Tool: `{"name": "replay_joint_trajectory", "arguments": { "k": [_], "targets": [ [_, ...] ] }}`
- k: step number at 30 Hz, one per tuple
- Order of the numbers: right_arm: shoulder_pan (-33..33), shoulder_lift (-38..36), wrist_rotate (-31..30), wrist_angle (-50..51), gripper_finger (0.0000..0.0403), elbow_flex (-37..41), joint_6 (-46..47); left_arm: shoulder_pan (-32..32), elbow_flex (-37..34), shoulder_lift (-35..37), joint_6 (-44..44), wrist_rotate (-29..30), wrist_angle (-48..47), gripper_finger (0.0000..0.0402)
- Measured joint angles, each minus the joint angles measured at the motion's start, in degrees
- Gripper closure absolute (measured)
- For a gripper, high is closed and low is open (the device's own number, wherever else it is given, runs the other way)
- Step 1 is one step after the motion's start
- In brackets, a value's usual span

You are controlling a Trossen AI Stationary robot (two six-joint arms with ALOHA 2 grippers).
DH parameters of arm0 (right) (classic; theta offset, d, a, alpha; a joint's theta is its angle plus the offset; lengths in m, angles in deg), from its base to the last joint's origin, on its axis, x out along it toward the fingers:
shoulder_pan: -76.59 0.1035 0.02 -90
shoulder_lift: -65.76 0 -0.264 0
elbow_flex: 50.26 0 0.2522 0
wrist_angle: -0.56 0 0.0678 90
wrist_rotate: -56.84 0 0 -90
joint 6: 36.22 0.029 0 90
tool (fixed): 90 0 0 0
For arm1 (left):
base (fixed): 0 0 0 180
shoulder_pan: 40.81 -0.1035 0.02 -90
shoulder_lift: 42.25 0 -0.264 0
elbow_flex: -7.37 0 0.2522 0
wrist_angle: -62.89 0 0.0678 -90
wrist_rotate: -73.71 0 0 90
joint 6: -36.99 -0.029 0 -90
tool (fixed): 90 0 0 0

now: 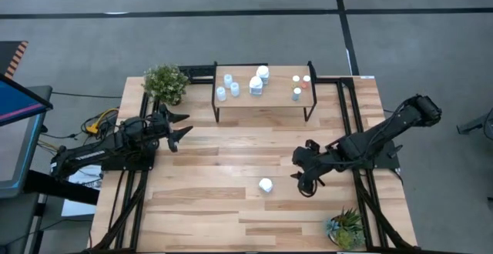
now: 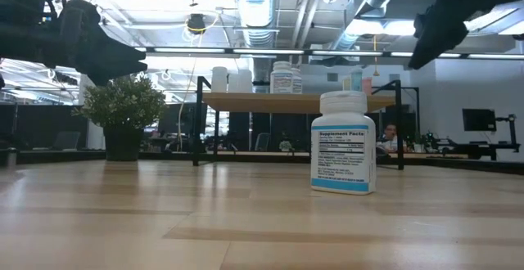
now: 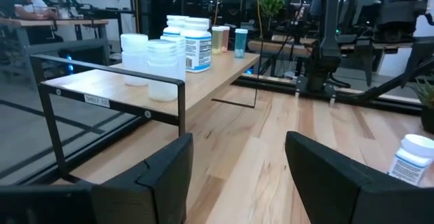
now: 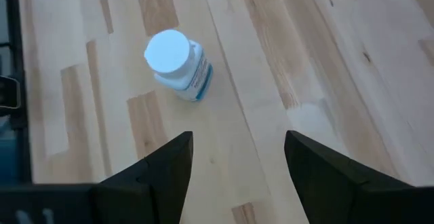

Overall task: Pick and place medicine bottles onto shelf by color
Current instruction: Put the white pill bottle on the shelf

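Note:
A white medicine bottle [image 1: 266, 185] with a white cap stands upright on its base on the tabletop; it also shows in the low view [image 2: 344, 143], the right wrist view [image 4: 178, 62] and the left wrist view [image 3: 412, 157]. The shelf [image 1: 264, 100] at the far side carries several bottles: pale-blue ones [image 1: 227, 86] at its left, white ones [image 1: 259, 79] in the middle, small coloured ones [image 1: 300, 85] at its right. My right gripper [image 1: 302, 178] is open and empty, above the table just right of the lone bottle. My left gripper [image 1: 181, 125] is open and empty, left of the shelf.
A green potted plant [image 1: 166, 82] stands at the far left by the shelf. Another plant [image 1: 345, 227] stands at the near right corner. Bare tabletop [image 1: 223, 169] lies between the shelf and the lone bottle.

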State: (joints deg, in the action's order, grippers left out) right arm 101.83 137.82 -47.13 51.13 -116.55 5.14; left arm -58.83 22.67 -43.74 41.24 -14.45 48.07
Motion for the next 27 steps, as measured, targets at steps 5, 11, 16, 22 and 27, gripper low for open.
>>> {"name": "replay_joint_trajectory", "arguments": {
  "k": [5,11,16,22,27],
  "targets": [
    [-0.2,1.7,0.3,-2.5,0.0147,-0.1,-1.9,0.0,0.0,0.0,0.0,0.1,0.0,0.018],
    [0.8,3.8,0.5,-4.9,0.0147,0.0,-9.0,0.0,0.0,0.0,0.0,0.1,0.0,0.018],
    [1.8,8.1,0.6,-8.9,0.0147,0.0,-8.6,0.0,0.0,0.0,0.0,0.1,0.1,0.018],
    [1.8,13.5,0.6,-14.1,0.0147,0.0,-6.0,0.0,0.0,0.0,0.0,0.1,0.1,0.018],
    [2.0,17.4,0.5,-13.8,0.0147,-3.0,-5.7,0.0,0.0,0.0,0.0,0.2,0.1,0.018]
  ]
}}
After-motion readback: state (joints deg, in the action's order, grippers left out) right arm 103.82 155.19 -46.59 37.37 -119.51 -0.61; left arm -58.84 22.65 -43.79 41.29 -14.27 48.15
